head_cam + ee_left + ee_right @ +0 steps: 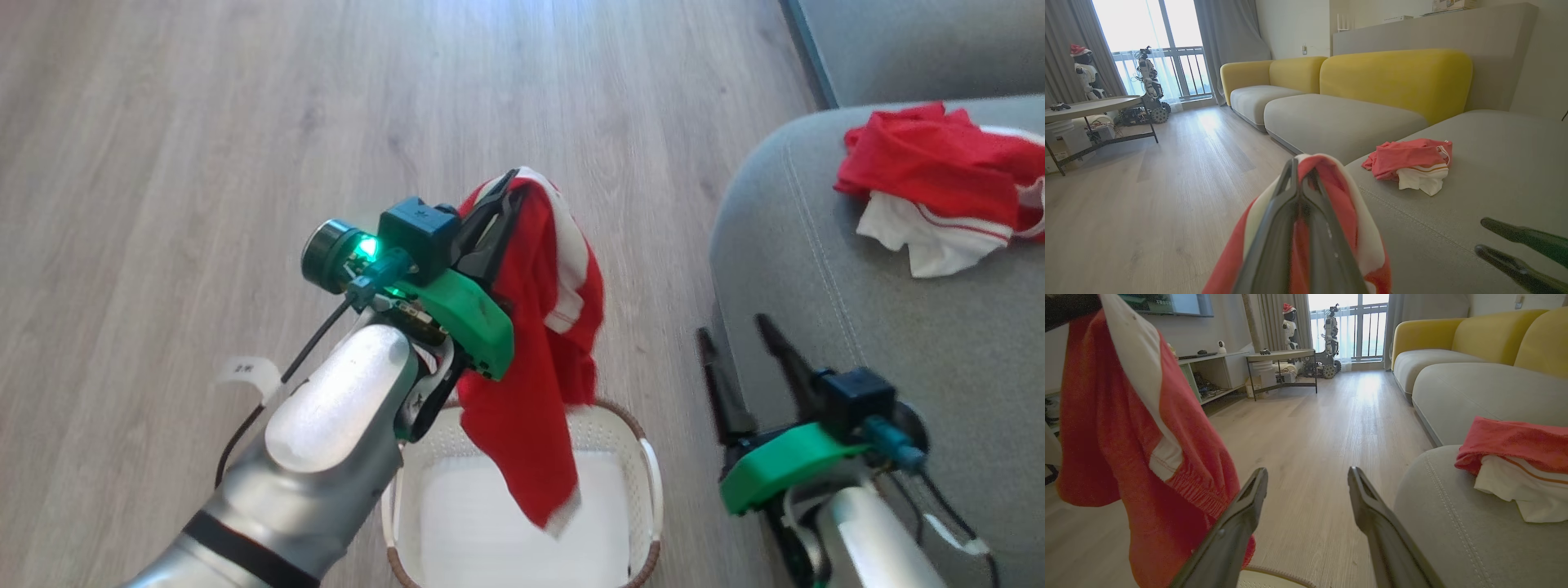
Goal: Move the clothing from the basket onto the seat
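I have the left gripper (513,181) clenched on a garment (531,367) over the basket (649,482); right gripper (731,325) spread wide by the seat (898,327).

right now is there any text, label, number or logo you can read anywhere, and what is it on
White tag on the black cable: short dark marks, perhaps starting with "2", too blurred to read for certain.
Wall screen: a line of pale characters, too small to read.
Hanging red garment and crumpled red garment on the sofa cushion: no lettering shows.
Nothing else is legible.
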### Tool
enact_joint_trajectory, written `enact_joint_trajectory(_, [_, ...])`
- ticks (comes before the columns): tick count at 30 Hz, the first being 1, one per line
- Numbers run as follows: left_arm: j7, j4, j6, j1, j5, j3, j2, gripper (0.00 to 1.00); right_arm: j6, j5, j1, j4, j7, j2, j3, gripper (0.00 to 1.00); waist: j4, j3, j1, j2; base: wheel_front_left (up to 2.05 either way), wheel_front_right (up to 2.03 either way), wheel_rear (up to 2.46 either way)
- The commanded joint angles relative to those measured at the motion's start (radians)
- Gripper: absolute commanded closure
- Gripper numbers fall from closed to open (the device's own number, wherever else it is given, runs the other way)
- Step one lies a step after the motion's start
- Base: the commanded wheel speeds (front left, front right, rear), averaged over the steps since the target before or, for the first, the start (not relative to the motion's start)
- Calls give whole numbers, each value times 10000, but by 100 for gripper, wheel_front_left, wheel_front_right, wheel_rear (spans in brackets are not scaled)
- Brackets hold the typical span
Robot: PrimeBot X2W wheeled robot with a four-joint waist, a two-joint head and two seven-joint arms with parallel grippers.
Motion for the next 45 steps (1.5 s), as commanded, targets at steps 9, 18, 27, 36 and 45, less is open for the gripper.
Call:
enact_joint_trajectory(9, [326,-905,-133,-706,-35,-63,-31,100,71,614,-602,86,-53,64,1963,0,455,-495,1,-1,0,0,0])
enact_joint_trajectory(18, [508,-1460,-176,-1019,-86,-425,-307,100,71,-90,-1916,1065,-53,64,2560,0,683,-614,1,-1,0,0,0])
enact_joint_trajectory(27, [467,-1611,-141,-1061,-152,-561,-361,100,71,-114,-3098,2459,-53,64,3235,21,832,-500,1,-1,0,0,0])
enact_joint_trajectory(36, [335,-1483,-35,-731,-373,-504,-268,100,71,97,-3630,2810,-53,64,3407,100,866,-331,1,-1,0,0,0])
enact_joint_trajectory(45, [53,-1018,168,-313,-651,-205,-36,30,71,-279,-3963,2828,-53,-66,2883,100,542,-213,1,-1,0,0,0])
